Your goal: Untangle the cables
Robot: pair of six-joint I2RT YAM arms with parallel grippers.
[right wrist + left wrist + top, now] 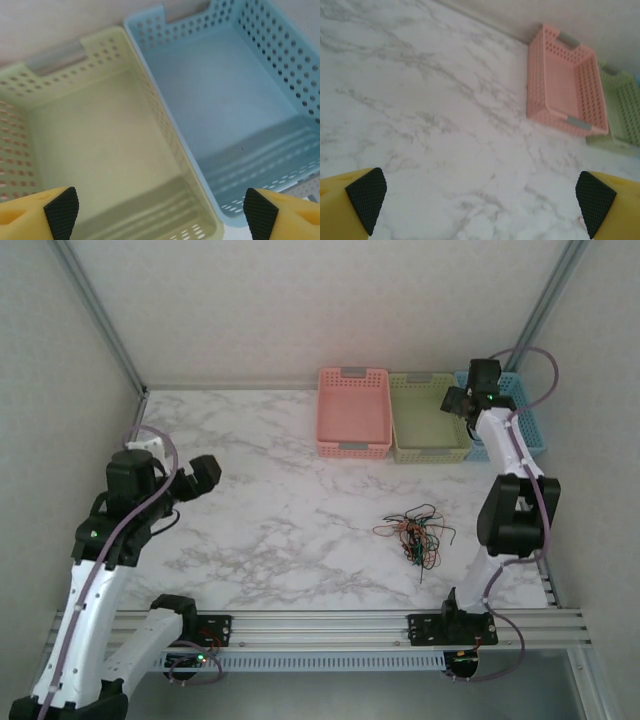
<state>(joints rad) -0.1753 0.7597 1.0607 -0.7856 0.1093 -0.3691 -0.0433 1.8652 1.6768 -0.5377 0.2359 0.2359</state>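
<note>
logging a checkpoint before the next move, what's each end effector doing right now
left end effector: open, holding nothing, over the table.
right end effector: open, holding nothing, above the green basket and blue basket.

On the table, at 4 o'clock from centre — the cables, one heap. Along the far edge, 12 to 2 o'clock, side by side: left basket, middle basket, right basket. Above the last two — the right gripper; at 9 o'clock, the left gripper.
</note>
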